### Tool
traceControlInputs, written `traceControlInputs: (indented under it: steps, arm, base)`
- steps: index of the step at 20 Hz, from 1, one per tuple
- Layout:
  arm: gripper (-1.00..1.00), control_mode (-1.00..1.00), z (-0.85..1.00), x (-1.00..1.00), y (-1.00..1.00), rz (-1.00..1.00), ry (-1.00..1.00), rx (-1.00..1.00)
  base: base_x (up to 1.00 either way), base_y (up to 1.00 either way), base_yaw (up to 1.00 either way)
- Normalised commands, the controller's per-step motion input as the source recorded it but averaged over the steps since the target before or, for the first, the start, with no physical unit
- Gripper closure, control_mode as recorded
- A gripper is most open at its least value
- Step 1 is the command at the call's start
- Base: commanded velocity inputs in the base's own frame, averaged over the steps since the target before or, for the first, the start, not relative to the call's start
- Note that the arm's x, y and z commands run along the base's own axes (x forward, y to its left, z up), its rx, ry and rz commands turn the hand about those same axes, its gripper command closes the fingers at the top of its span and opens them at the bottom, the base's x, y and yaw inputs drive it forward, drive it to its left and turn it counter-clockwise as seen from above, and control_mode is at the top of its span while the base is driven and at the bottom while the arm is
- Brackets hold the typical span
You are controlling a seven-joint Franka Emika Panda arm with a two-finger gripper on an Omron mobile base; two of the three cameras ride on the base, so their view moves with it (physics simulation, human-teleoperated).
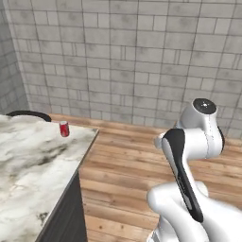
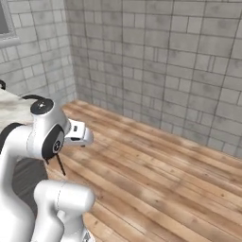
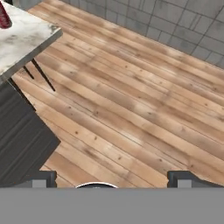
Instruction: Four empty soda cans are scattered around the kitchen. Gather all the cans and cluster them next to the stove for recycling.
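Note:
One red soda can with a silver top stands upright near the far corner of the marble counter. The hand view catches the same can at its top left, on the counter corner. My gripper hangs over the wood floor, well away from the can, open, with its fingertips wide apart and nothing between them. In the right base view the hand sticks out to the right of the arm. The stove is out of view.
Dark cabinet fronts run below the counter. A dark curved chair back stands behind the counter, beyond its edge. Wood plank floor spreads to the right, up to the grey tiled walls.

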Motion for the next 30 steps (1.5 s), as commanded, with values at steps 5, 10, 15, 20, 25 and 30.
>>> traceControlInputs:
  steps: [5, 10, 15, 20, 25, 30]
  arm:
    - [-1.0, 1.0, 0.0, 0.0, 0.0, 0.0, 0.0, 0.0]
    - [-1.0, 1.0, 0.0, 0.0, 0.0, 0.0, 0.0, 0.0]
    - [-1.0, 1.0, 0.0, 0.0, 0.0, 0.0, 0.0, 0.0]
    - [-1.0, 1.0, 0.0, 0.0, 0.0, 0.0, 0.0, 0.0]
    - [-1.0, 1.0, 0.0, 0.0, 0.0, 0.0, 0.0, 0.0]
    - [-1.0, 1.0, 0.0, 0.0, 0.0, 0.0, 0.0, 0.0]
  base:
    - [0.74, 0.0, 0.2]
    - [0.73, -0.02, 0.26]
    - [0.74, -0.1, 0.3]
    - [0.57, -0.09, 0.36]
    - [0.18, -0.04, 0.48]
    - [0.02, -0.01, 0.5]
